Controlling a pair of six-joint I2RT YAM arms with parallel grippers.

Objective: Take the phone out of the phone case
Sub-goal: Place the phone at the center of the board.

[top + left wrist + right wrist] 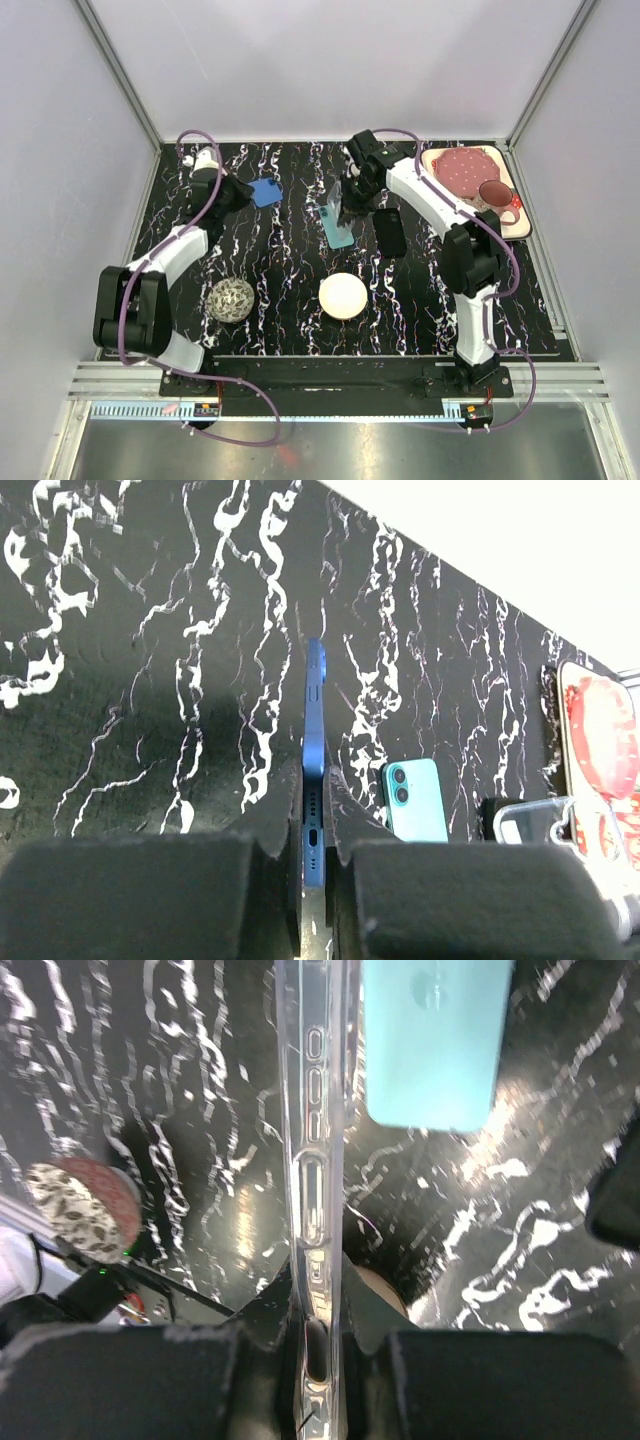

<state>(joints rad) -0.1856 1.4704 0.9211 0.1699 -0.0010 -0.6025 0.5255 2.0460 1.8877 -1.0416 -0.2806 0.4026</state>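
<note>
Seemingly separation is done: right fingers (460, 1380) clamp the empty clear case (315, 1160) just above the teal phone (435, 1040) on the table (280, 260), left fingers (450, 890) clamp a blue phone (314, 730), so next set the case down.

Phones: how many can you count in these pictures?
3: the blue phone in the left gripper, the teal phone flat mid-table, and a black slab right of it, probably a phone. The right gripper holds only the clear case.
</note>
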